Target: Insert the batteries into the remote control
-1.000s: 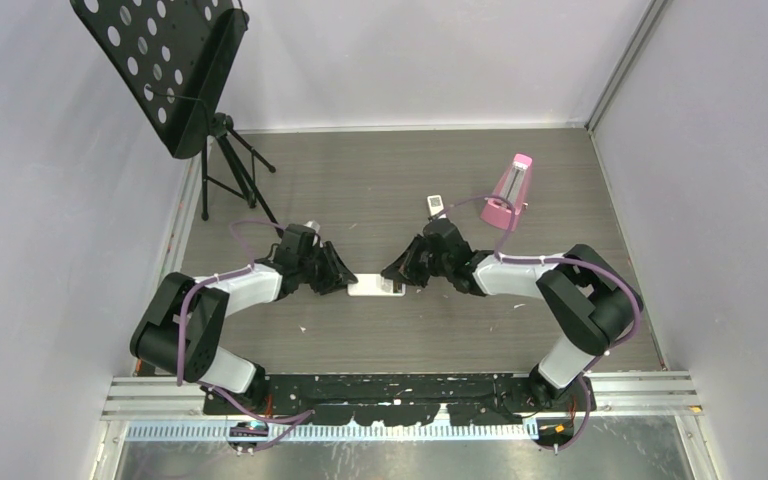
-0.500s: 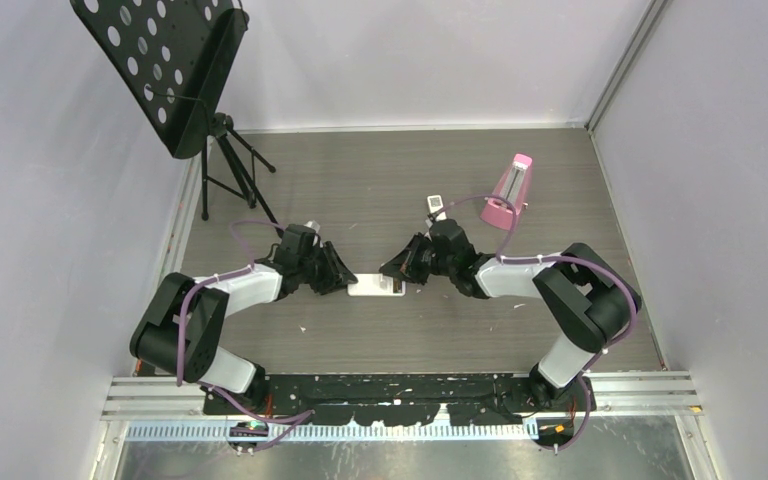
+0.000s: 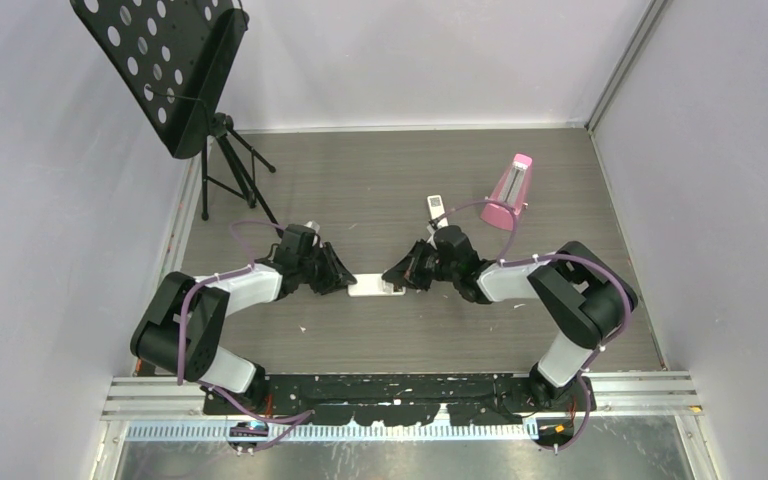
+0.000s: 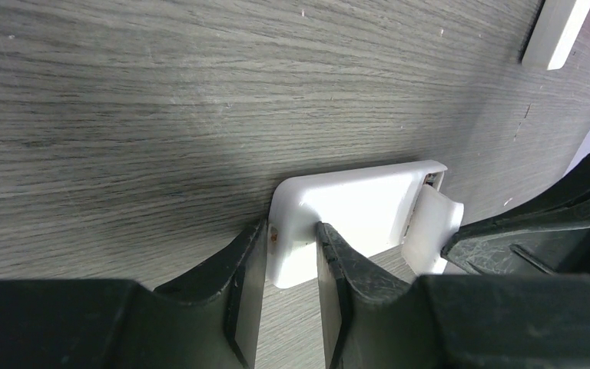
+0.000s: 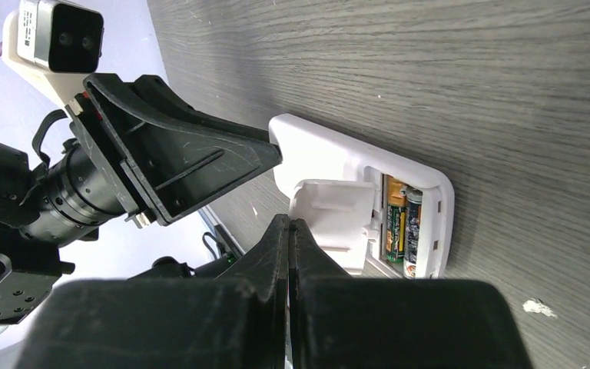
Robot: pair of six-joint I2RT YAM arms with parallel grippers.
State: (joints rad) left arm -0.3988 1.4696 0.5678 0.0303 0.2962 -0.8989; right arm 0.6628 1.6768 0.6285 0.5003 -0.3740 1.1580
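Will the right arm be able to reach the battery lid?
Probably yes. The shut right gripper has its tips right at the lid, with nothing between. The left gripper holds the remote at its other end, out of the way.

Three views: one high overview, two low wrist cameras facing each other.

My top camera sits above and behind the arm bases (image 3: 230,372) and looks down and forward from far off, so I get the whole table (image 3: 380,170), the music stand (image 3: 160,60) and the walls. My left wrist camera rides low behind the left gripper (image 4: 292,231), looking right along the wood at very close range. My right wrist camera, behind the right gripper (image 5: 288,224), looks back the opposite way and catches the left camera's housing (image 5: 60,34). All three views share the white remote control (image 3: 375,287), and each wrist view shows the other arm's gripper.
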